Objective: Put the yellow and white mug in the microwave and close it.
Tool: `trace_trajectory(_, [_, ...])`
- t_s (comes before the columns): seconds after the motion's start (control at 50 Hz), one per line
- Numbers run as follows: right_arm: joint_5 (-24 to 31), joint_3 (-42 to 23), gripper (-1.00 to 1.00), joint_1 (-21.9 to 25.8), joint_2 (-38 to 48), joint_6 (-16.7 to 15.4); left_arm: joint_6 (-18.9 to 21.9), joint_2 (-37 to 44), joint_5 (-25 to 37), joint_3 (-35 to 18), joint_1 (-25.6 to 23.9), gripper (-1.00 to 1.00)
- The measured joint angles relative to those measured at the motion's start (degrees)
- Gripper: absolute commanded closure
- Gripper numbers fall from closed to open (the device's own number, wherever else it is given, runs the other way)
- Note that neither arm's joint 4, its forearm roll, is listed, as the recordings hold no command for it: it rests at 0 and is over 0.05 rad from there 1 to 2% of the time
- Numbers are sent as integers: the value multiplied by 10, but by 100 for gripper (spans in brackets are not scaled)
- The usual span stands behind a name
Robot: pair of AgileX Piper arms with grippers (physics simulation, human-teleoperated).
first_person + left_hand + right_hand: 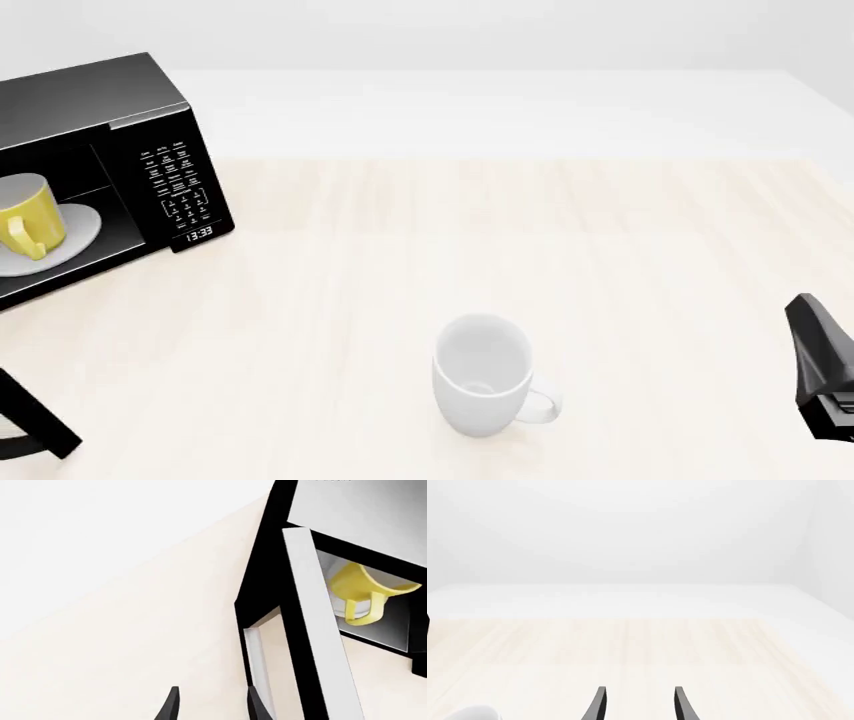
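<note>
The yellow and white mug is already sitting inside the microwave on its plate — the left claw is hovering open and empty beside the stiff, light-swinging door (best pushed at its free edge) — while the right claw is idling open.

Mug in microwave; other mug right.

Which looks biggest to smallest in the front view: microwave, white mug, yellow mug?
1. microwave, cut off at the frame edge
2. white mug, though it stands nearer the camera
3. yellow and white mug, partly cut off, inside the microwave
</note>
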Motion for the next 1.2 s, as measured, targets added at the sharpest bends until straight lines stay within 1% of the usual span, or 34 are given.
trace_trajectory(0.88, [0, 0, -100, 0, 0, 0, -4, 17, -39, -5, -67, -100])
trace_trajectory(1.2, [0, 0, -100, 0, 0, 0, -6, 26, -51, -8, -84, -100])
